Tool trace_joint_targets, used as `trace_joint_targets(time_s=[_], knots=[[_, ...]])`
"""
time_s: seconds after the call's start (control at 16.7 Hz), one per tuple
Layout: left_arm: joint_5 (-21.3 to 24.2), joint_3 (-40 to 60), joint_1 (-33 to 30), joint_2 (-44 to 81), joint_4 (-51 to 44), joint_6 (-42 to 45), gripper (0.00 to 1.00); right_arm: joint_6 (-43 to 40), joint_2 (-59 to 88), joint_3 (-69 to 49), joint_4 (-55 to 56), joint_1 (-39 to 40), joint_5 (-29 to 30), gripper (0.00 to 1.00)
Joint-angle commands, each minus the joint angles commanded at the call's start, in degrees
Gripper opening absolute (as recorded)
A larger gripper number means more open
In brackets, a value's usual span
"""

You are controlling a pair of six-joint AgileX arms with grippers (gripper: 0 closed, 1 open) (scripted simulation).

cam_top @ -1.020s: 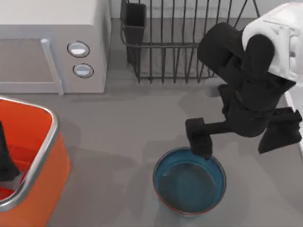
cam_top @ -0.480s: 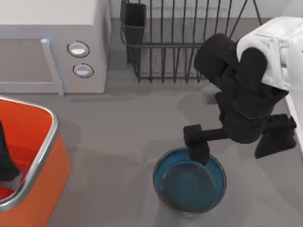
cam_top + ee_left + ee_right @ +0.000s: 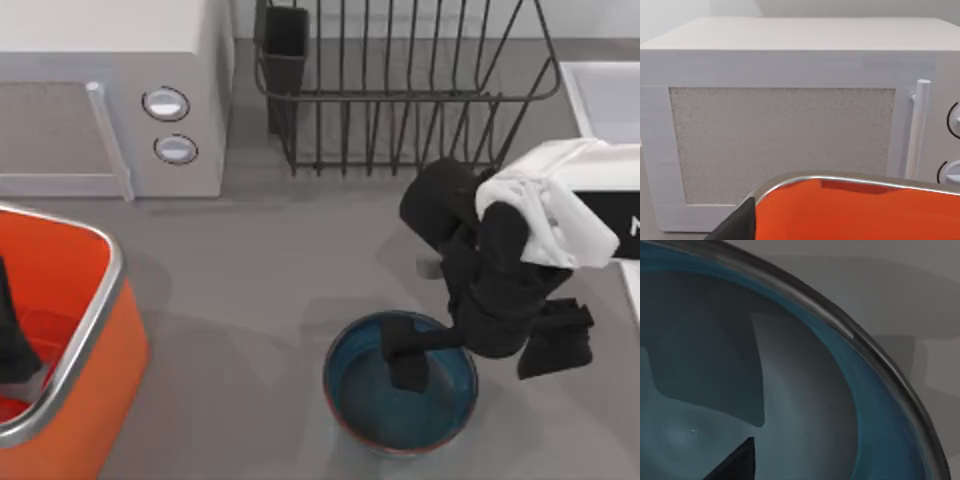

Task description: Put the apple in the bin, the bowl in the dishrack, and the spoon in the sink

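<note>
The bowl [image 3: 400, 392] stands upright on the grey table [image 3: 260, 270], its mouth facing up. Being round, it has no long axis. It sits in front of the dishrack [image 3: 400, 90], well apart from it, and well to the right of the bin [image 3: 70, 330]. The table between bowl and bin is bare.

The right arm reaches in from the right, its white-shrouded forearm angled down toward the bowl. Its dark wrist hangs over the bowl's right rim. The right gripper [image 3: 405, 360] is down inside the bowl's mouth: one dark finger [image 3: 405, 365] points into the blue hollow, toward the side nearer the dishrack. Whether the other finger stands outside the rim, and how wide the gap is, I cannot tell. I also cannot tell if it grips the wall. The right wrist view looks close into the blue interior [image 3: 790, 405], with the dark rim curving past and a dark fingertip [image 3: 735, 462] low over the glaze.

The left arm is parked at the bin, a dark part of it showing inside the orange wall. The left wrist view shows the bin's silver rim [image 3: 840, 180] with the microwave [image 3: 790, 125] behind it. The sink [image 3: 600, 95] lies just right of the dishrack.
</note>
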State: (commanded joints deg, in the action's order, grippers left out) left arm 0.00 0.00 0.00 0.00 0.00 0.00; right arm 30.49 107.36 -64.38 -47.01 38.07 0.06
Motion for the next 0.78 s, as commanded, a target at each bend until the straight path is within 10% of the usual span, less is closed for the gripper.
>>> trace_joint_targets(time_s=[0.24, 0.78], knots=[[0.0, 0.0, 0.0, 0.0, 0.0, 0.0, 1.0, 0.0, 0.0, 0.1, 0.1, 0.0, 0.0, 1.0], [0.0, 0.0, 0.0, 0.0, 0.0, 0.0, 1.0, 0.0, 0.0, 0.1, 0.1, 0.0, 0.0, 0.32]])
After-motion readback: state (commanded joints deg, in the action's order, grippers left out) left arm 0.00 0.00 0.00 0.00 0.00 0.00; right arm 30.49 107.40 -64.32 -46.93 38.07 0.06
